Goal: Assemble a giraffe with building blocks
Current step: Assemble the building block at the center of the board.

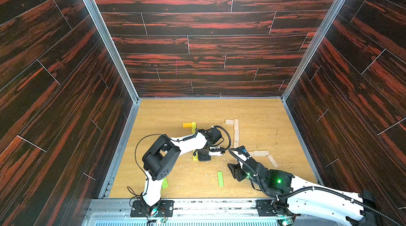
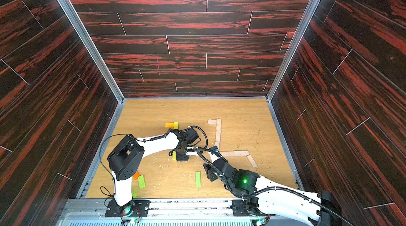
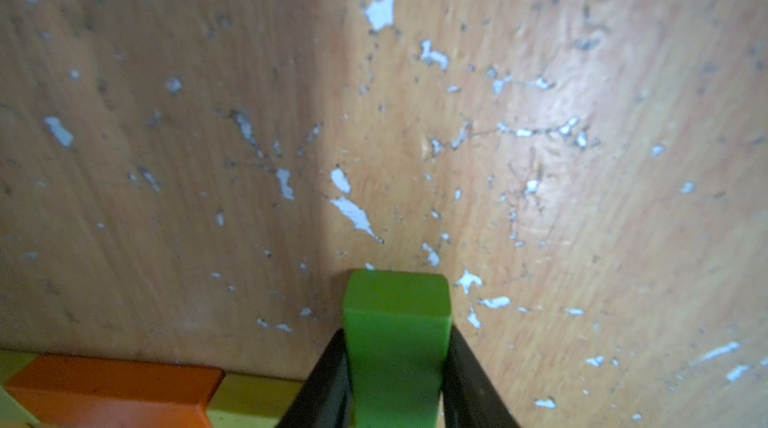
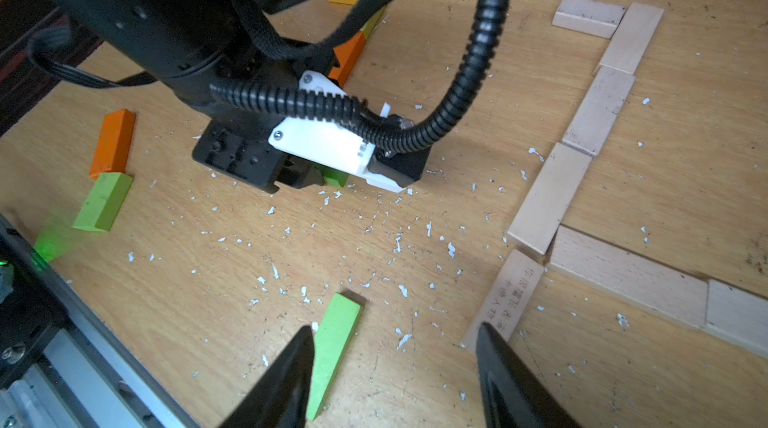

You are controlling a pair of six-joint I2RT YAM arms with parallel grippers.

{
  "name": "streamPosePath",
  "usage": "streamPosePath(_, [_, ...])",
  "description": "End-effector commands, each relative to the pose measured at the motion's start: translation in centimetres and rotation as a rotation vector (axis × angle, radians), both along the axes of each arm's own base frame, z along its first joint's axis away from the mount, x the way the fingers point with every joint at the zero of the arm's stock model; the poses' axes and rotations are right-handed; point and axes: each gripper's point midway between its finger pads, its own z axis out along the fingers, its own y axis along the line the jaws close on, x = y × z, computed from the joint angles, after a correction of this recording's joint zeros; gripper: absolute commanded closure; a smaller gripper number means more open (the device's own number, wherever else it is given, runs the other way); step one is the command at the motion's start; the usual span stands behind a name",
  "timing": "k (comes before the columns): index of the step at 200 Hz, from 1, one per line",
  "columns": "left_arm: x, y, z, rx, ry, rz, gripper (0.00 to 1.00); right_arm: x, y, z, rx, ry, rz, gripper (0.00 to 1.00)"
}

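Pinching a green block (image 3: 397,301), the left gripper (image 3: 397,347) holds it low at the tabletop (image 3: 166,156), just beside an orange block (image 3: 112,384). The right gripper (image 4: 395,328) hovers empty, jaws spread apart, over the tabletop between a flat green plank (image 4: 336,334) and a pale printed plank (image 4: 505,297).

In both top views the surface (image 1: 197,113) is brightly lit, and the dark walls (image 1: 197,23) are stretched outward by wide-angle distortion. A shadow is cast beneath the left arm (image 2: 158,143). In the left wrist view all is blurred, and the surface is split at the green block (image 3: 397,322) into a shaded and a glare-washed half. In the right wrist view the fingers (image 4: 286,376) are out of focus and a green glow (image 4: 54,239) is smeared by the rail (image 4: 62,363).
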Motion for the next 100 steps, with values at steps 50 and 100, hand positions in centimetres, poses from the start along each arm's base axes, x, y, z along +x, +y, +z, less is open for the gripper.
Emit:
streamPosePath(50, [-0.65,0.86,-0.01,0.047,0.030,-0.029,0.61,0.20,0.19,0.14,0.008,0.000,-0.001,0.37])
streamPosePath(100, [-0.66,0.89,0.01,0.050,0.030,-0.033,0.61,0.20,0.18,0.12,0.008,0.001,-0.002,0.37])
